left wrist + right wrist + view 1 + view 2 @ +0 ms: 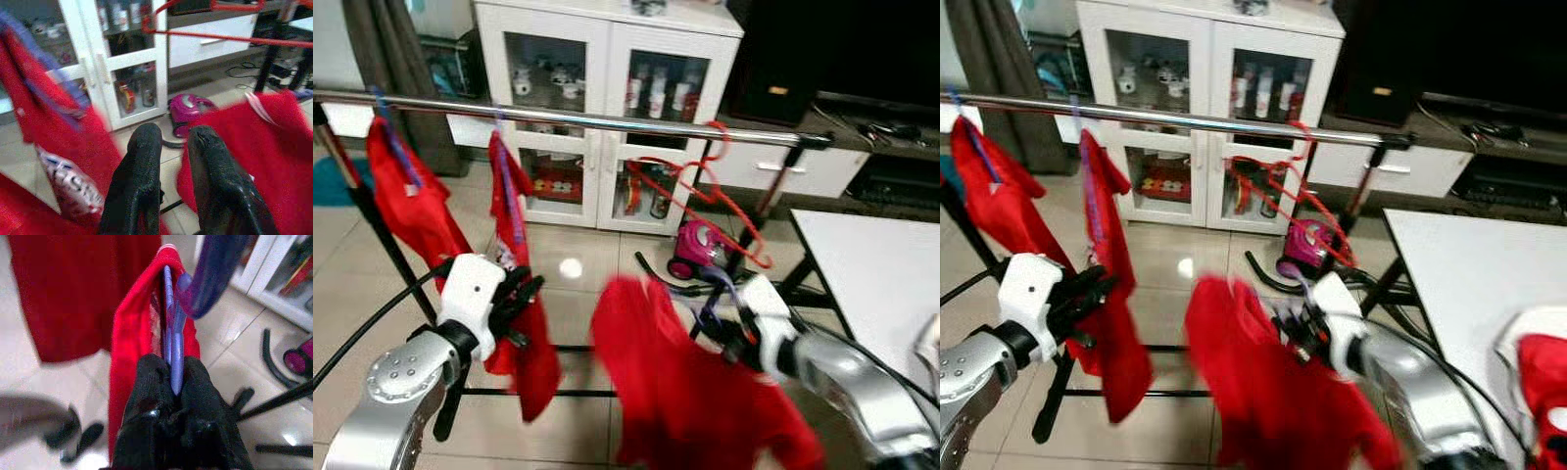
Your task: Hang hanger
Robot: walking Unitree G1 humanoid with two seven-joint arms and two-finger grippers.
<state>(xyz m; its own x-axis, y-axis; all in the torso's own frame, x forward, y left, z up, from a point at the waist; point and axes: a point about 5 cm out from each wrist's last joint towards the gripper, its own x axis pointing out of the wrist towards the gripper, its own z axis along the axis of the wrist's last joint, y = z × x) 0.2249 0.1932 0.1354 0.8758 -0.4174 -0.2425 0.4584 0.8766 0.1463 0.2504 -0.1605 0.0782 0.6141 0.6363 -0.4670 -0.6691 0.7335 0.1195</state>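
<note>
Right wrist view: right gripper point(172, 374) pinches purple hanger point(171, 333).

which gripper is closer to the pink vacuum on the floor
Right. The right gripper, shut on the purple hanger with its red shirt, is just in front of the pink vacuum. The left gripper is farther off, by the hung shirts.

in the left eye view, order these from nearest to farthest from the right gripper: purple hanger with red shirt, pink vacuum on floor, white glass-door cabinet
1. Purple plastic hanger carrying the red shirt: clamped between the right gripper's fingers.
2. Pink vacuum cleaner: on the tiled floor just beyond the gripper, under the rail.
3. White glass-door cabinet: against the back wall, behind the rail.
</note>
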